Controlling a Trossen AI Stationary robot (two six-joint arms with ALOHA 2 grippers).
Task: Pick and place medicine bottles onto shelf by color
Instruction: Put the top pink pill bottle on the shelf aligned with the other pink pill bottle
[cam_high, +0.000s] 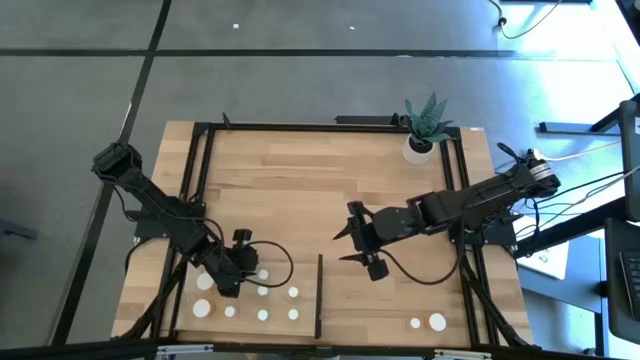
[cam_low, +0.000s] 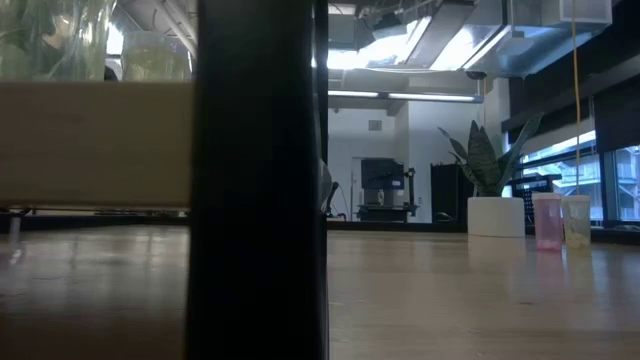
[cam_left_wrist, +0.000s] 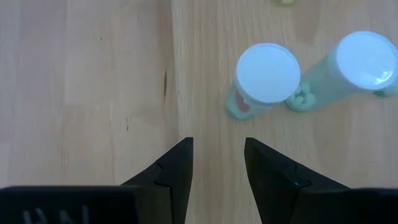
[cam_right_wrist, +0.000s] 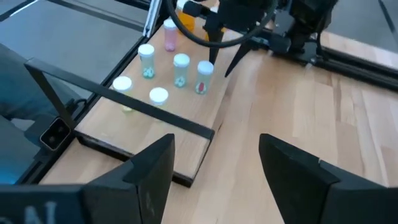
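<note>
Two bottles (cam_high: 425, 322) left off the shelf (cam_high: 250, 318), well beyond its black strip (cam_high: 319, 296). Right gripper (cam_high: 352, 241) near the strip, fingers apart and empty; left gripper (cam_left_wrist: 216, 163) over the shelf, slightly parted, gripping nothing. Best to reach right toward those two, descend straight over one cap, close gently.

pale wood-grain shelf (cam_left_wrist: 93, 81), matt and smooth; green bottles (cam_left_wrist: 264, 84) of translucent plastic with smooth white caps; left gripper (cam_left_wrist: 217, 163) fingers matt black.
</note>
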